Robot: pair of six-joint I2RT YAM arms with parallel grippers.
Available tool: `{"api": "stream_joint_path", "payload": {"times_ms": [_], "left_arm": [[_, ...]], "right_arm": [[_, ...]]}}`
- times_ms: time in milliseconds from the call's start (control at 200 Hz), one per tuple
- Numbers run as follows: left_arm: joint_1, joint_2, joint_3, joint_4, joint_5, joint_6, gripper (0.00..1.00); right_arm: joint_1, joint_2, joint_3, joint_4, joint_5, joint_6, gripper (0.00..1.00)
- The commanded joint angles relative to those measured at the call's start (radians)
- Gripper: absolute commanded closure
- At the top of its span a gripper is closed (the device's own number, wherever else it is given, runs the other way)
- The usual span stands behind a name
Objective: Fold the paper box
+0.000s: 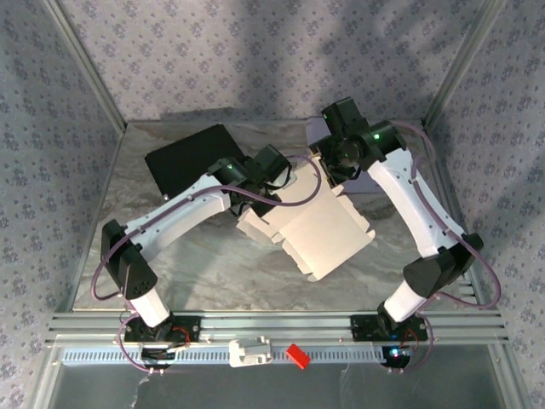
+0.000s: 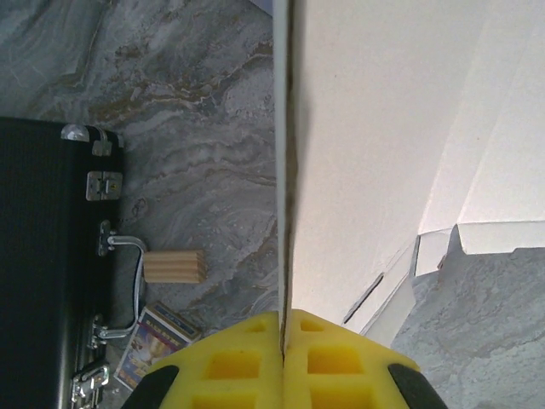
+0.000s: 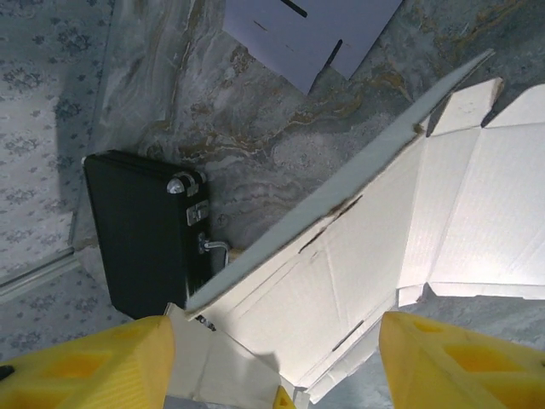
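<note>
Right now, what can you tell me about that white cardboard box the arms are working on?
The paper box is a white, creased cardboard blank with slots and tabbed flaps, only partly folded. It is held up off the marble-look table at a tilt. The left gripper is shut on one panel's edge; the right gripper hangs open above it.

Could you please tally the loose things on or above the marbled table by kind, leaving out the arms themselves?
Cardboard pieces: 2 (partly folded white cardboard box; flat slotted pale cardboard sheet)
Black rectangular hard case: 1
Small pale wooden block: 1
Colourful printed card pack: 1
Total: 5
</note>
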State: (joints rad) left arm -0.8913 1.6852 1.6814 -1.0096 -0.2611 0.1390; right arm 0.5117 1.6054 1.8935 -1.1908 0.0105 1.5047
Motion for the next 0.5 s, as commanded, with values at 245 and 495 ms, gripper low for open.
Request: {"api": "stream_joint_path", "payload": {"times_ms": [245, 495], "left_arm": [[-0.01, 0.044, 0.112, -0.051, -0.043, 0.036, 1.0], [-0.029, 0.071, 0.163, -0.058, -0.088, 0.056, 1.0]], "right_arm": [[-0.002, -0.061, -0.008, 0.0, -0.02, 0.071, 0.35], [0.005, -0.02, -0.013, 0.021, -0.05, 0.098, 0.35]]}}
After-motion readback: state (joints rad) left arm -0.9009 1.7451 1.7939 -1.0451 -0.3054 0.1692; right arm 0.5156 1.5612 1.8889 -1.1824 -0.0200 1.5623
